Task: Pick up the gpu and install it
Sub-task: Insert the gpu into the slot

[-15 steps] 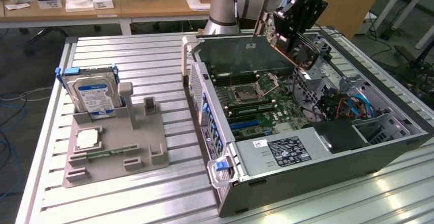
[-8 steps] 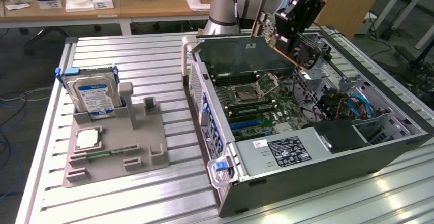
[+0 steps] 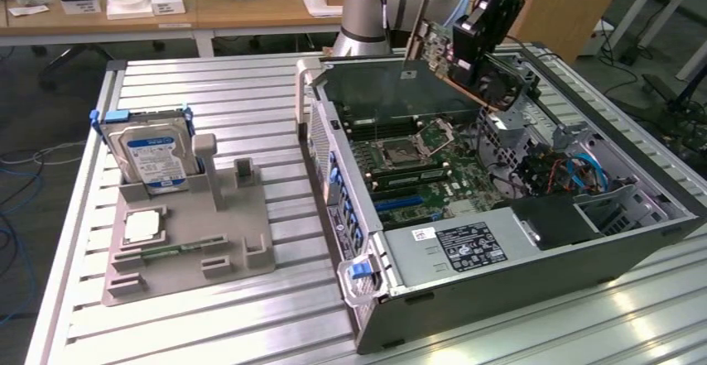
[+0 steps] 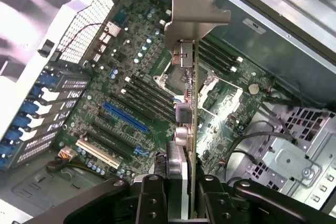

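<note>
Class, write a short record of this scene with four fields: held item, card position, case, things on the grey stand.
Held item: graphics card, clamped edge-on in the gripper
Card position: in the air above the open computer case, over the motherboard, not seated in a slot
Case: lying on its side, panel off
Grey stand: hard drive upright, small silver chip lying flat
</note>
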{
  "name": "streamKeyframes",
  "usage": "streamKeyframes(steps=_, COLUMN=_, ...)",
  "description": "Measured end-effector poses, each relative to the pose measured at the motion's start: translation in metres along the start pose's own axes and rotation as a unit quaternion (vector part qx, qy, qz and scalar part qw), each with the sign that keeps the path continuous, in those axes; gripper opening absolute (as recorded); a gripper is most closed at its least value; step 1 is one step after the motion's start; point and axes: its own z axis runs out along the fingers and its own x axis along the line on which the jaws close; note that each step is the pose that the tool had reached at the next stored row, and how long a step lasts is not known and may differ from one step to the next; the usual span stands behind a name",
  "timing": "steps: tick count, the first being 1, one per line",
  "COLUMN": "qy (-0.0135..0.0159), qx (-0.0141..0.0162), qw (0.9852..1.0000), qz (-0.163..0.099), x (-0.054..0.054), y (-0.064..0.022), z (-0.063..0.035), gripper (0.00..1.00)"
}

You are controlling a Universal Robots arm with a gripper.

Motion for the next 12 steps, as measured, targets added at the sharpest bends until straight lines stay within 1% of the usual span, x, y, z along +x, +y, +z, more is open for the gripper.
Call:
streamKeyframes(steps=3, qy=0.0003, qx=-0.0004, qw=0.9998, qz=-0.017, x=0.0000, y=0.0000, z=0.0000, gripper=0.28)
streamKeyframes(steps=6, qy=0.0006, qx=-0.0008, qw=0.9994, qz=-0.035, x=0.0000, y=-0.0001, z=0.0000, gripper=0.28)
streamKeyframes(steps=9, qy=0.0008, qx=-0.0013, qw=0.9986, qz=-0.053, x=0.0001, y=-0.0001, z=0.0000, gripper=0.28)
streamKeyframes(steps=12, qy=0.0011, qx=-0.0018, qw=0.9974, qz=-0.072, x=0.0001, y=-0.0001, z=0.0000, gripper=0.28)
